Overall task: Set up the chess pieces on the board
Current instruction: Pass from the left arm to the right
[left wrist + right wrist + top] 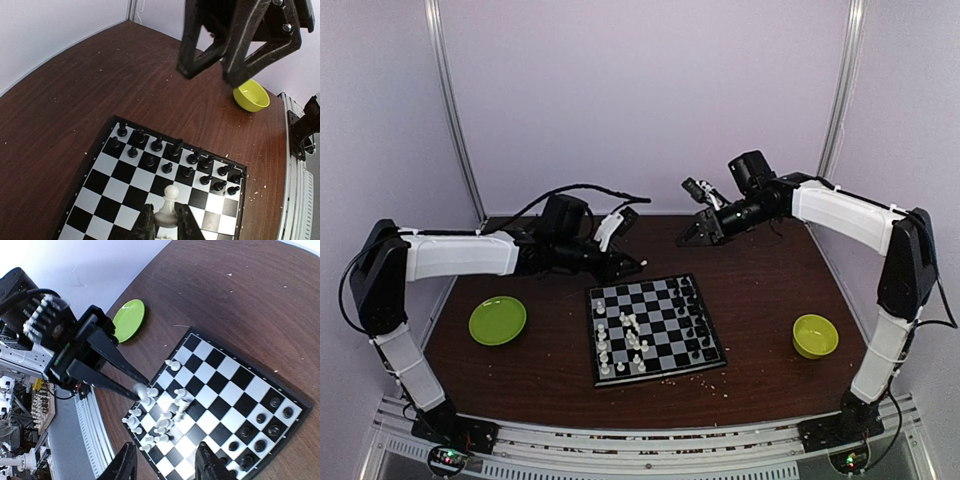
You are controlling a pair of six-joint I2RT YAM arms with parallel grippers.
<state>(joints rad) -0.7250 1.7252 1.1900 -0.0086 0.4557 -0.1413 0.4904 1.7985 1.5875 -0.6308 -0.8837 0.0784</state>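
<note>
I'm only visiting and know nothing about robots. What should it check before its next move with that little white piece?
1. Left tool grips the white pawn, upright: not ok, it is tipped over.
2. Right tool open, holding nothing: ok.
3. The two tools apart from each other: ok.
4. Black pieces standing in two rows along one edge of the board: ok.
5. Other white pieces lined up in rows: not ok, several stand bunched out of line.
6. The square meant for the pawn is free: cannot tell.
</note>
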